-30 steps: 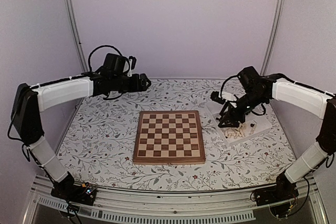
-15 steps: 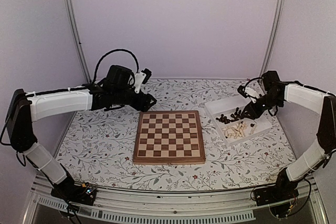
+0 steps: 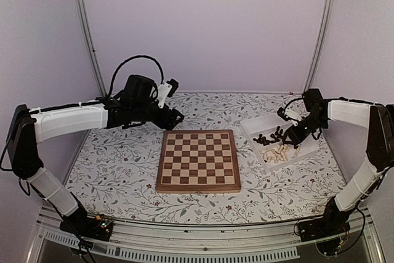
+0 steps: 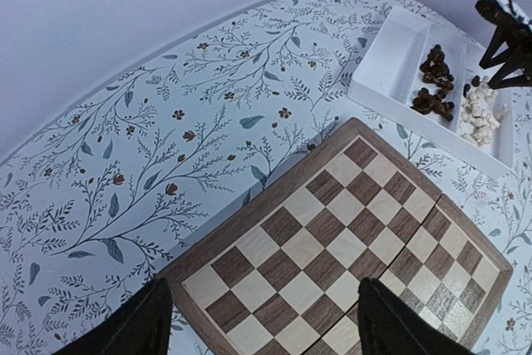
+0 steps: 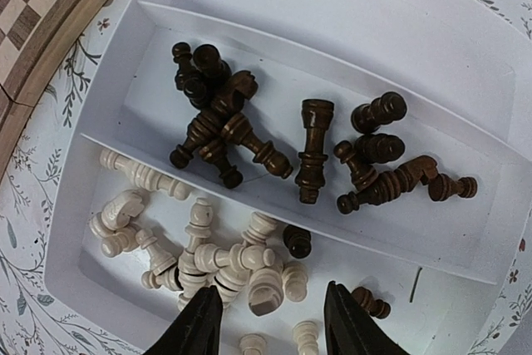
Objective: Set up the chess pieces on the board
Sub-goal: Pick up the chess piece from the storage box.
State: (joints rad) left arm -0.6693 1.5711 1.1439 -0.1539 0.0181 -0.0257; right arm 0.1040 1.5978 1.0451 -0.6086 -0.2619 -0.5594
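1. The left gripper [image 4: 263, 287] hovered above the far-left corner of the board [image 3: 198, 160], with its jaws wide apart and nothing held.
2. The right gripper [image 5: 270, 298] hung over the white partitioned tray [image 5: 332, 6], with its jaws partly apart and nothing clamped.
3. The tray sat near the board's right edge.
4. The dark chess pieces [image 5: 241, 135] lay in the middle compartment.
5. The cream chess pieces [image 5: 224, 259] lay in the near compartment, below the right gripper.
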